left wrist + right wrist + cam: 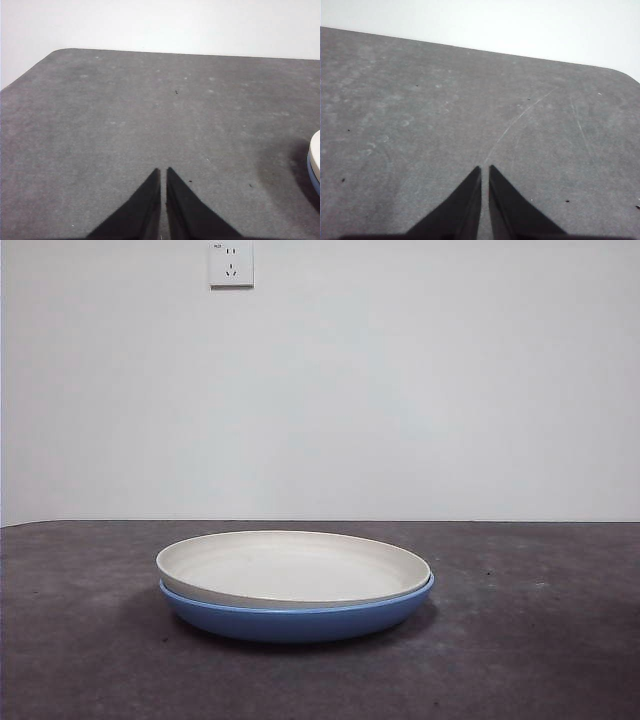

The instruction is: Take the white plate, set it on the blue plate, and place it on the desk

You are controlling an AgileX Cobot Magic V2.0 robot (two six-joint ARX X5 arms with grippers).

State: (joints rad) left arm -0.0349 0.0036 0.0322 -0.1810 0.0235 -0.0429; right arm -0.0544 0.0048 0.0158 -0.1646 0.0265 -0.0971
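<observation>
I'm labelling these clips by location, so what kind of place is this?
Probably a plain indoor test room: a bare white wall with one power socket, and a dark grey desk holding only a white plate nested in a blue plate.

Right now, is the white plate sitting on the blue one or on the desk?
On the blue plate: the white plate is nested inside it, rim showing above.

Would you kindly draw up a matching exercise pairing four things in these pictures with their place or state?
Things:
1. white plate
2. blue plate
3. left gripper
4. wall socket

Places or states:
A. shut, above bare desk, plates at the view's edge
B. high on the wall
C. nested on top
D. underneath, resting on the desk

Pairs: 1-C, 2-D, 3-A, 4-B
</observation>
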